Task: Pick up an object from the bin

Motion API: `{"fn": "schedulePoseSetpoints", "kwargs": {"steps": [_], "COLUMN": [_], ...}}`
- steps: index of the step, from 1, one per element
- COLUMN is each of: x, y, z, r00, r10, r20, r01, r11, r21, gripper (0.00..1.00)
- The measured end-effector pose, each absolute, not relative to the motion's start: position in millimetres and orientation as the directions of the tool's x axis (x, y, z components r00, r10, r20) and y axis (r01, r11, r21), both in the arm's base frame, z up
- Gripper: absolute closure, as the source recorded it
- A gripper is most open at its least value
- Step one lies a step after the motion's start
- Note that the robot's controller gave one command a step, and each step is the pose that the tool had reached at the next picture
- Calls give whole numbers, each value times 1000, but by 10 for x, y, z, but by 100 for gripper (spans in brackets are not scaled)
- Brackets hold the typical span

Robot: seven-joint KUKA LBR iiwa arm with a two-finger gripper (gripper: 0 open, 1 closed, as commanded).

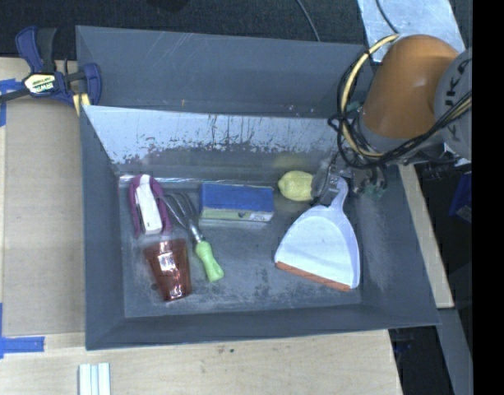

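Note:
My gripper (pixel 327 184) is low at the bin's back right, under the orange cover. It sits right at the narrow top end of a white scoop (pixel 320 248) with an orange front edge, which fans out toward the front left. A yellow-green rounded lump (pixel 294 185) lies just to the left of the gripper, touching or nearly touching it. Whether anything is gripped is hidden by the gripper's body.
Left of the lump lies a blue block (pixel 237 202). Further left are a green-handled metal fork (pixel 197 239), a pink and white tube (pixel 145 205) and a red-brown translucent cup (pixel 168 268). The sloping back wall rises close behind the gripper.

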State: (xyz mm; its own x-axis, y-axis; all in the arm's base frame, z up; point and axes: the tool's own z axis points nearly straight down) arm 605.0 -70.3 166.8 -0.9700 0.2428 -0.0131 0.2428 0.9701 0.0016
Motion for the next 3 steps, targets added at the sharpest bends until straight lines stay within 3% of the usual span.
{"fn": "schedulePoseSetpoints", "kwargs": {"steps": [1,2,3], "x": [5659,6073,5899], "y": [-582,-661,-591], "z": [1581,952,1842], "r00": [-1000,-946,-986], "r10": [1,324,167], "r20": [-9,-6,-9], "r01": [1,323,167], "r11": [1000,946,986], "r21": [-2,4,0], "gripper": [100,100,100]}}
